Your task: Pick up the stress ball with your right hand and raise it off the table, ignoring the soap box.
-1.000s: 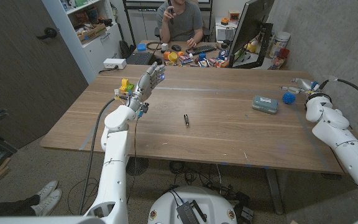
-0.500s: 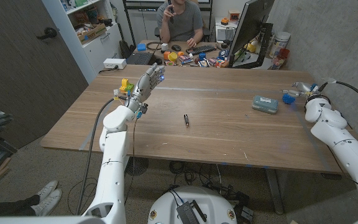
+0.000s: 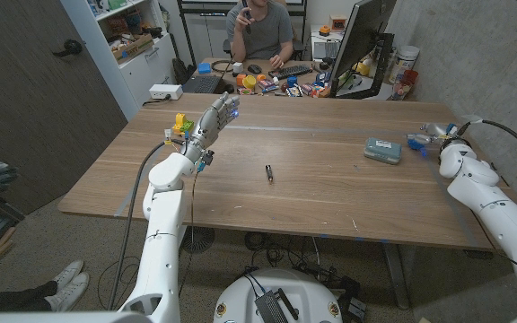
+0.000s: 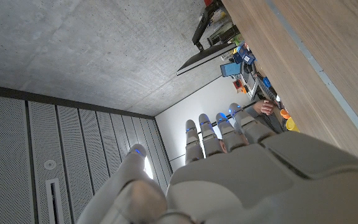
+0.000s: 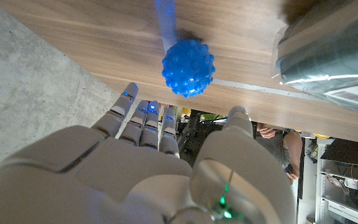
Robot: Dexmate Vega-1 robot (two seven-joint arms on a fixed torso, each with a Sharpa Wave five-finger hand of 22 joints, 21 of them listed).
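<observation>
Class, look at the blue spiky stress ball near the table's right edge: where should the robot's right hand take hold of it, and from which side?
Probably around the stress ball's round middle, thumb opposite the fingers. It is round, so any pair of opposite sides serves. Come from the table's right edge, where the open right hand is, since the soap box lies on the ball's other side.

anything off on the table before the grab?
Nothing stands out. The blue stress ball sits intact on the wood beside the soap box, not yet held by the right robot hand. A small dark pen-like item lies loose mid-table.
</observation>
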